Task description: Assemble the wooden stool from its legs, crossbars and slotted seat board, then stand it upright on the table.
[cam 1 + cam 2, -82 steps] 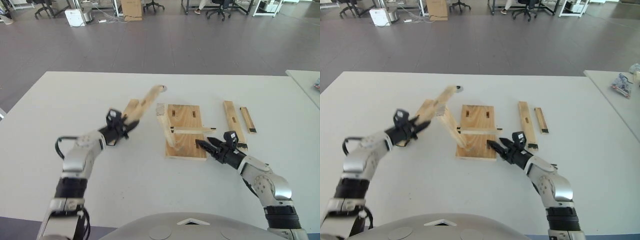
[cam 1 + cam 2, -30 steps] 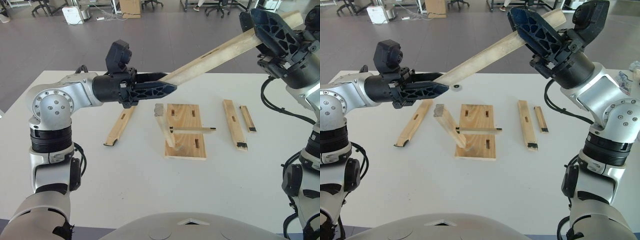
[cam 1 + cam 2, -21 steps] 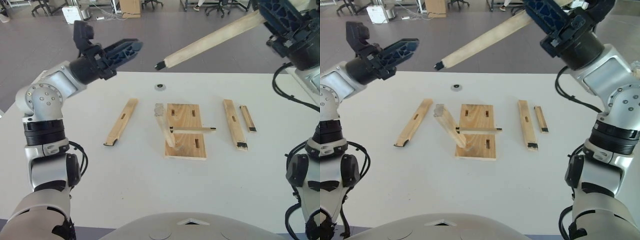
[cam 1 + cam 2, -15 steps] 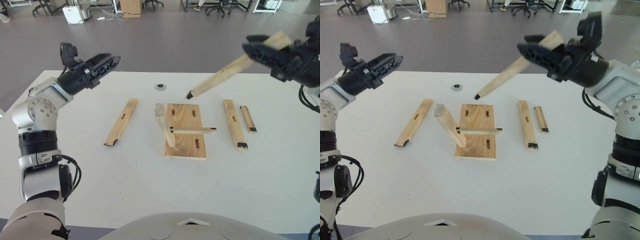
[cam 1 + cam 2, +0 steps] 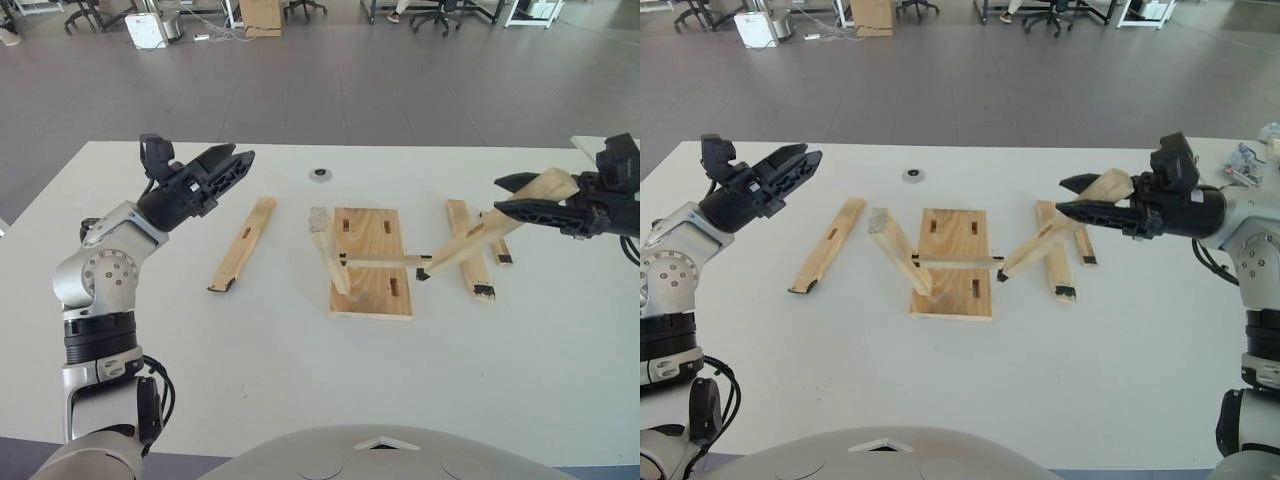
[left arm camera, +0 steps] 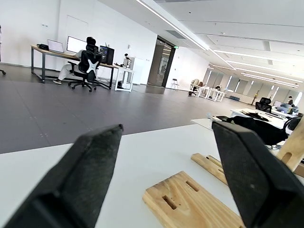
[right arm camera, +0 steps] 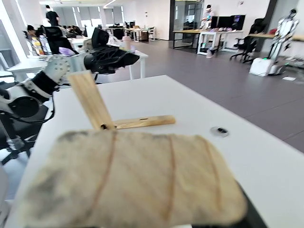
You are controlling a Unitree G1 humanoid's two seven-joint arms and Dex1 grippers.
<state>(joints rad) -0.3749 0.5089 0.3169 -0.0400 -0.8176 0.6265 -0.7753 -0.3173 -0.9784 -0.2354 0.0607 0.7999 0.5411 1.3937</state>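
Note:
The slotted seat board [image 5: 372, 290] lies flat on the table, with one leg [image 5: 328, 252] standing tilted at its left edge and a thin crossbar [image 5: 388, 261] running from that leg across the board. My right gripper [image 5: 500, 195] is shut on another wooden leg [image 5: 462, 243]. This leg slopes down to the left, and its dark tip is by the crossbar's right end. The held leg's end [image 7: 133, 175] looms close in the right wrist view. My left gripper [image 5: 238, 160] hovers open and empty above the table's left side; its fingers [image 6: 80, 180] are part open.
A loose leg [image 5: 245, 243] lies left of the board. A wider piece [image 5: 468, 262] and a short bar [image 5: 496, 239] lie right of it, under the held leg. A small round part [image 5: 320, 175] sits near the far edge. The near half of the table [image 5: 300, 370] is bare.
The left gripper let go of the leg it shared with the right, and it swung away left. The right arm has lowered the leg until its tip is by the crossbar's end.

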